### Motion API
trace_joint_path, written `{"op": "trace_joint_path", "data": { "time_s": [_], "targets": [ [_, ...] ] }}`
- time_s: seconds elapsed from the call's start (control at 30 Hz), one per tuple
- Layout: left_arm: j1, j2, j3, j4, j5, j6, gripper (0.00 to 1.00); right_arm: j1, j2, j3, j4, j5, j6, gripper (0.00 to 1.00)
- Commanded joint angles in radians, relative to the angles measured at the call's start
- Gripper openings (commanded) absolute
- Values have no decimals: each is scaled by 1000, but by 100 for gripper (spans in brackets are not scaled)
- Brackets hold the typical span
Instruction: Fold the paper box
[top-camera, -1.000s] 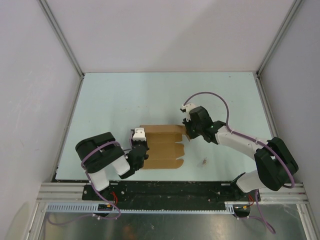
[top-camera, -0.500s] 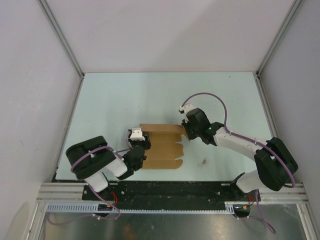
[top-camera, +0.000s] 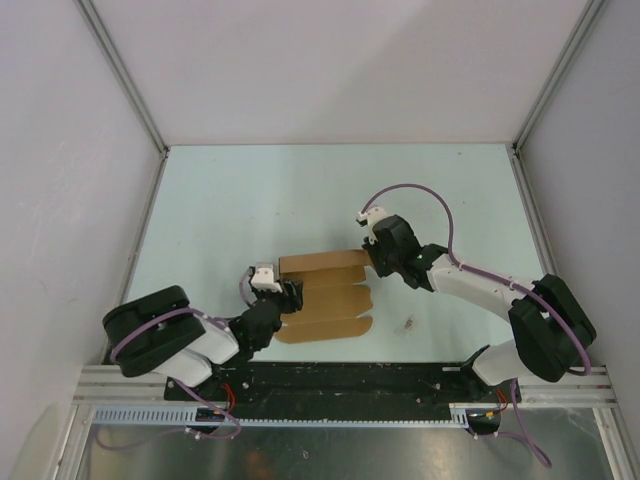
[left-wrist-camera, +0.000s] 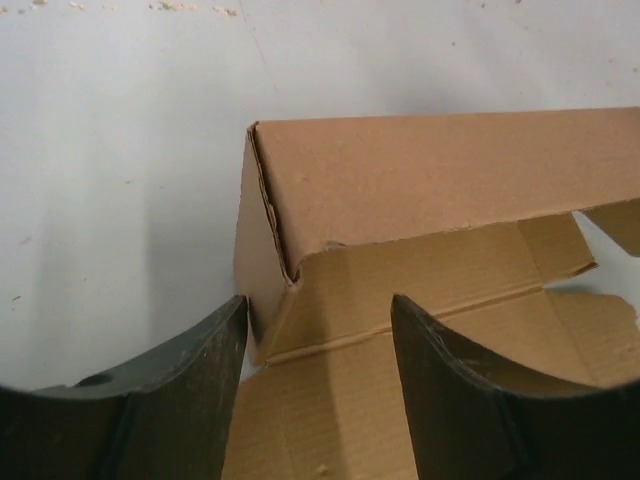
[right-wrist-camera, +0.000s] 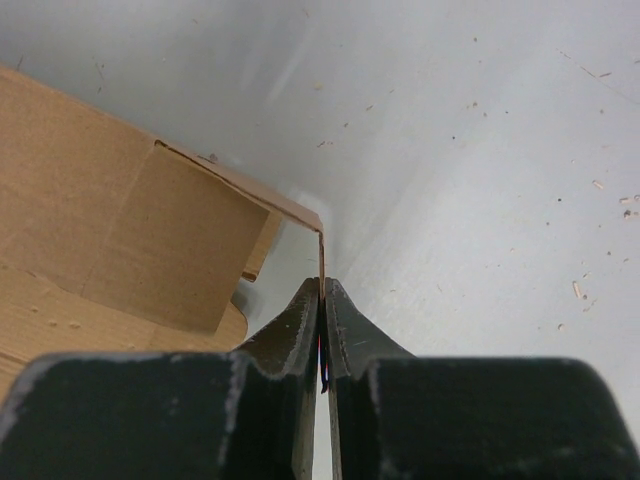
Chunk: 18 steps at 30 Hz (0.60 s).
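The paper box (top-camera: 325, 295) is a brown die-cut cardboard sheet lying near the table's front middle, its far strip folded up. In the left wrist view the raised strip (left-wrist-camera: 430, 175) stands over the flat flaps. My left gripper (top-camera: 287, 297) is open at the sheet's left edge, its fingers (left-wrist-camera: 190, 390) astride the upright end flap without gripping it. My right gripper (top-camera: 369, 256) is shut on the thin upright end flap (right-wrist-camera: 321, 260) at the sheet's far right corner, holding it vertical.
The pale green table (top-camera: 250, 200) is enclosed by white walls on three sides. A metal rail (top-camera: 340, 378) runs along the near edge. A small dark speck (top-camera: 408, 323) lies right of the sheet. Fine cardboard crumbs dot the surface (right-wrist-camera: 580, 290).
The left arm's elbow has swung further left, its gripper staying at the sheet's left edge. The sheet has rotated slightly, and its far strip stands about as upright as before. The right gripper has barely moved.
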Motion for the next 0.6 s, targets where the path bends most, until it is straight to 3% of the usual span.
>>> {"op": "trace_joint_path", "data": {
  "time_s": [0.0,0.13,0.37,0.47,0.57],
  "targets": [
    [-7,-128,-38,-103,70,-103,66,-10,-7,43,35,29,-41,8],
    [-7,-323,-23,-440,86,-174,73,-24,-1,43,38,23,-48,8],
    [-30,-672,0,-833,164,-252,76,-35,7,45,52,9,-58,8],
    [-59,-821,34,-1022,155,-277,75,-38,10,43,50,8,-60,8],
    [-70,-941,75,-1079,175,-233,68,-41,18,43,52,5,-60,8]
  ]
}}
